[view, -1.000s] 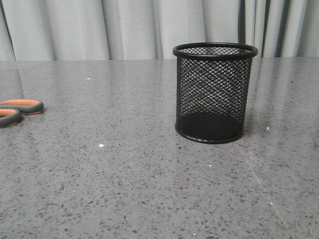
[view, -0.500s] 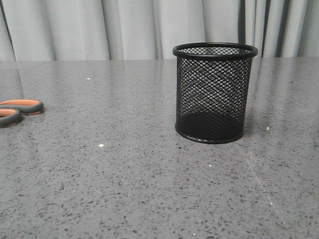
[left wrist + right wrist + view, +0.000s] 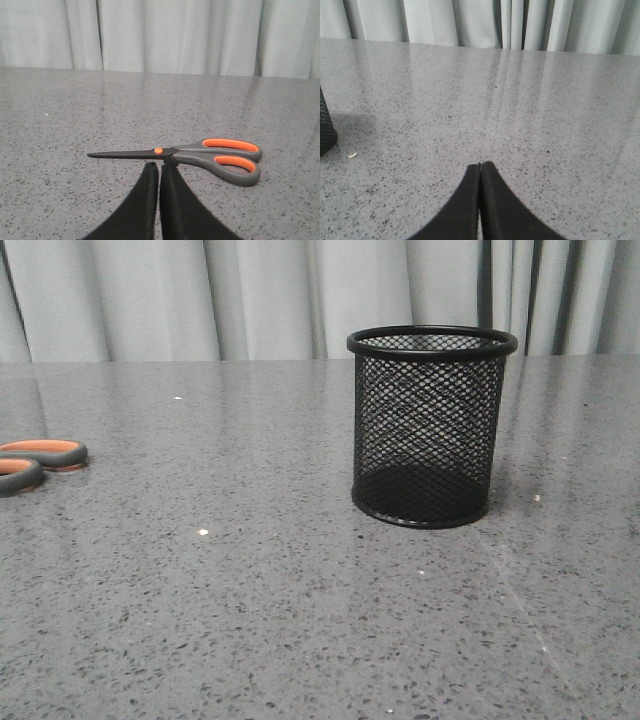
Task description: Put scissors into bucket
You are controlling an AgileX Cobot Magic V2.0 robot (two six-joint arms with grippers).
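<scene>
The scissors [image 3: 200, 152] lie flat on the grey table, blades closed, with an orange pivot screw and orange-lined grey handle loops. In the front view only the handle loops [image 3: 35, 462] show at the left edge. The black wire-mesh bucket [image 3: 431, 425] stands upright right of centre; its edge also shows in the right wrist view [image 3: 325, 127]. My left gripper [image 3: 160, 165] is shut and empty, its tips just short of the scissors near the pivot. My right gripper [image 3: 480, 165] is shut and empty over bare table, to the right of the bucket. Neither gripper shows in the front view.
The grey speckled table [image 3: 250, 590] runs back to a pale grey curtain [image 3: 250, 290]. Small white specks [image 3: 203, 532] lie on the surface.
</scene>
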